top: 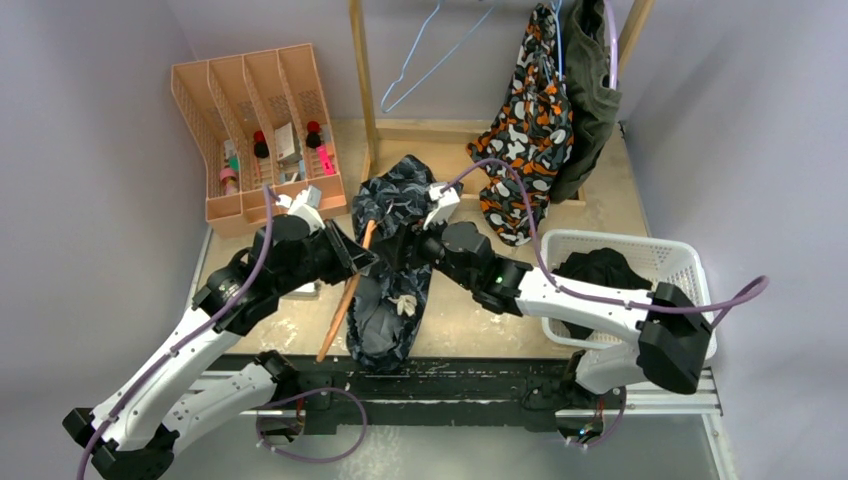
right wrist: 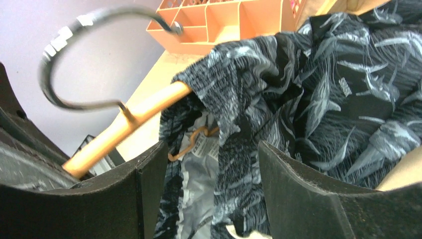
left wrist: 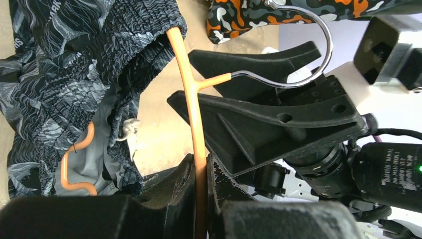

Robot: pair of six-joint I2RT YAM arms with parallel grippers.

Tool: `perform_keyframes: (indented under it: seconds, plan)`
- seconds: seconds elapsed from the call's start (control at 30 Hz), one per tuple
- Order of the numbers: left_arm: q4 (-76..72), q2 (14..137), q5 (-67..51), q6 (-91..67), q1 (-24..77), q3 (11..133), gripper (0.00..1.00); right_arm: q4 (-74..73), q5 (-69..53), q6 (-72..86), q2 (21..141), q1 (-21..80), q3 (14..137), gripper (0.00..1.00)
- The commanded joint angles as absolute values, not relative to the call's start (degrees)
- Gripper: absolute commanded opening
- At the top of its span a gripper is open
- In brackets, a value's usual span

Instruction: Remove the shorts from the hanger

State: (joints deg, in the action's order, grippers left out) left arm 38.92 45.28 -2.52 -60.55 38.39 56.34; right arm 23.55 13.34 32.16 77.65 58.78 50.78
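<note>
Shorts [top: 380, 320] waistband sits over hanger [left wrist: 190, 99] arm, left gripper [left wrist: 200, 164] clamped on the bar, right gripper [right wrist: 209, 154] wide open astride fabric, gripping nothing: shallow pinch could slip off

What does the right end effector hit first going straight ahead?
Likely the dark patterned shorts: their gathered waistband fills the gap ahead of the open right end effector; the orange hanger sits off to the side. Depth unclear.

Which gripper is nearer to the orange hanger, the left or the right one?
Left. The left gripper is shut on the bar of the orange hanger, touching it. The right gripper is open beside the hanger, its fingers on either side of the waistband of the patterned shorts.
</note>
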Motion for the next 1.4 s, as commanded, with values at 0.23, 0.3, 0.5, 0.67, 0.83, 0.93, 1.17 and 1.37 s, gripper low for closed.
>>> perform_keyframes:
  seconds: [0.23,0.3,0.5,0.67,0.83,0.93,1.17,1.37]
  plan:
    - [37.5,44.0,-0.2,-60.4,38.5,59.6,0.0,24.6,11.8,29.9,86.3,56.7,61.2,0.56]
    - [37.4,44.0,-0.6,-60.6,38.4,59.5,0.0,24.7,10.6,30.2,87.4,56.2,62.0,0.53]
    - [37.2,43.1,-0.3,-61.1,38.5,59.6,0.0,25.1,12.0,32.3,88.7,55.7,62.5,0.38]
    - [37.9,42.8,0.3,-61.0,38.4,59.9,0.0,26.3,15.0,35.8,86.4,55.1,59.5,0.05]
    - [39.3,43.0,0.9,-58.2,38.4,60.7,0.0,13.1,22.1,39.6,83.6,55.0,64.0,0.0]
    - [44.2,44.2,0.7,-52.8,38.4,64.1,0.0,-3.9,30.4,42.5,82.6,55.1,73.4,0.0]
    - [39.0,43.7,-14.4,-48.6,38.5,65.8,0.0,-11.7,33.5,40.6,82.3,55.0,77.3,0.0]
    - [41.7,44.4,-20.7,-46.3,38.5,68.4,0.0,-19.9,34.6,44.7,84.4,52.2,81.5,0.0]
